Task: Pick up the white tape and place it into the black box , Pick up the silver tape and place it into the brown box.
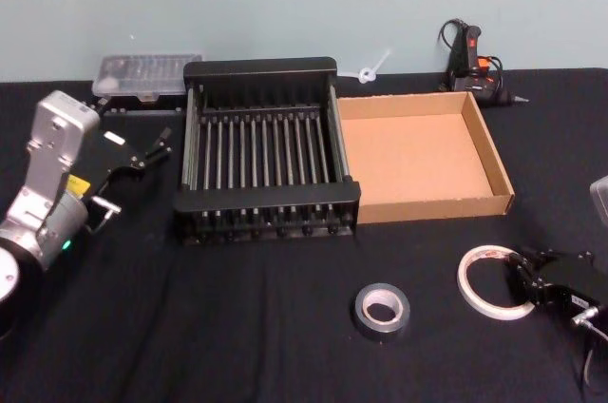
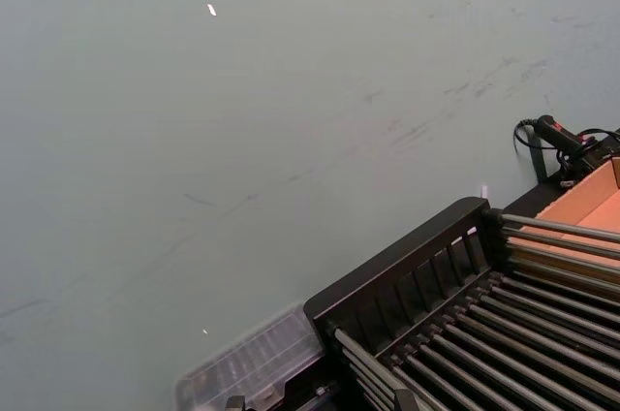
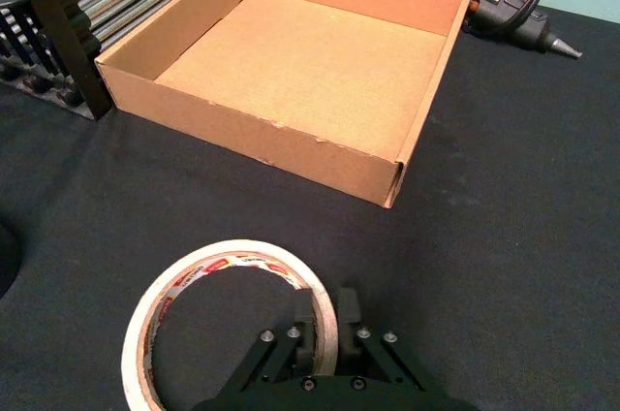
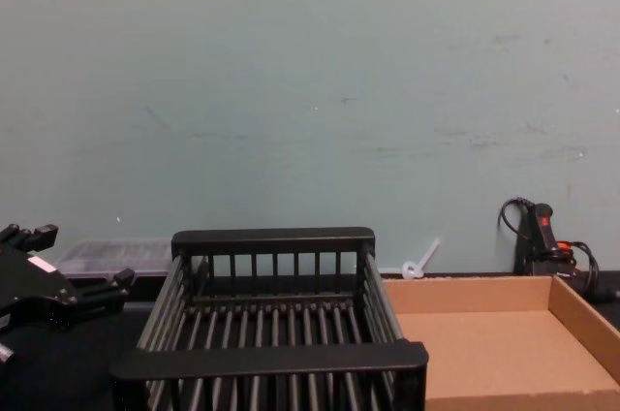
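**My right fingers straddle the white tape's rim**

My right gripper (image 3: 327,326) sits low at the white tape (image 1: 494,281), on the black tablecloth (image 1: 237,327) in front of the brown box (image 1: 494,161). One finger is inside the ring and the other outside, pinching the near wall of the roll, which lies flat on the cloth. From my right wrist the tape's red print runs along its inner wall.

The silver tape (image 1: 383,311) also lies flat in front of the brown box, toward the black box's side and well apart from the white roll. The black box (image 1: 261,68) stands just beside the brown box, their walls touching or nearly so.

My left gripper (image 1: 152,150) hangs idle beyond the black box's far side from the brown box, fingers spread, holding nothing.
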`<control>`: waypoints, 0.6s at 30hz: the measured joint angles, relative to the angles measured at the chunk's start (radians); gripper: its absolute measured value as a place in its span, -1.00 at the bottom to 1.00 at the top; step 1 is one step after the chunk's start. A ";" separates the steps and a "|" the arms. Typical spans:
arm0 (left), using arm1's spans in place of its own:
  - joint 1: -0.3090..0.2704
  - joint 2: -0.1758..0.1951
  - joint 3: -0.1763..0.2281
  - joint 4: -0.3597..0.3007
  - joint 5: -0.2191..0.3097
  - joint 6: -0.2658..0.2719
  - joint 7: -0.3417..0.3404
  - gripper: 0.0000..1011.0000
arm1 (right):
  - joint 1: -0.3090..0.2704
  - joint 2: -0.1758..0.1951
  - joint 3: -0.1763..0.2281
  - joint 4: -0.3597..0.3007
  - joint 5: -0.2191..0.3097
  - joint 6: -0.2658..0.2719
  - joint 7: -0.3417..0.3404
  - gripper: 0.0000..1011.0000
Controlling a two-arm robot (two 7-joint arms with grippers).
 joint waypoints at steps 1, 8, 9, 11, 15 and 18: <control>0.000 0.000 0.000 0.000 0.000 0.000 0.000 0.98 | 0.000 0.000 0.000 0.000 0.000 0.000 0.000 -0.71; 0.000 0.000 0.000 0.000 0.000 0.000 0.000 0.98 | 0.000 0.000 0.000 0.000 0.000 0.000 0.000 -0.81; 0.000 0.000 0.000 0.000 0.000 0.000 0.000 0.98 | 0.000 0.000 0.000 0.000 0.000 0.000 0.000 -0.81; 0.000 0.000 0.000 0.000 0.000 0.000 0.000 0.98 | 0.000 0.000 0.000 0.000 0.000 0.000 0.000 -0.81; 0.000 0.000 0.000 0.000 0.000 0.000 0.000 0.98 | 0.000 0.000 0.000 0.000 0.000 0.000 0.000 -0.81; 0.000 0.000 0.000 0.000 0.000 0.000 0.000 0.98 | 0.000 0.000 0.000 0.000 0.000 0.000 0.000 -0.81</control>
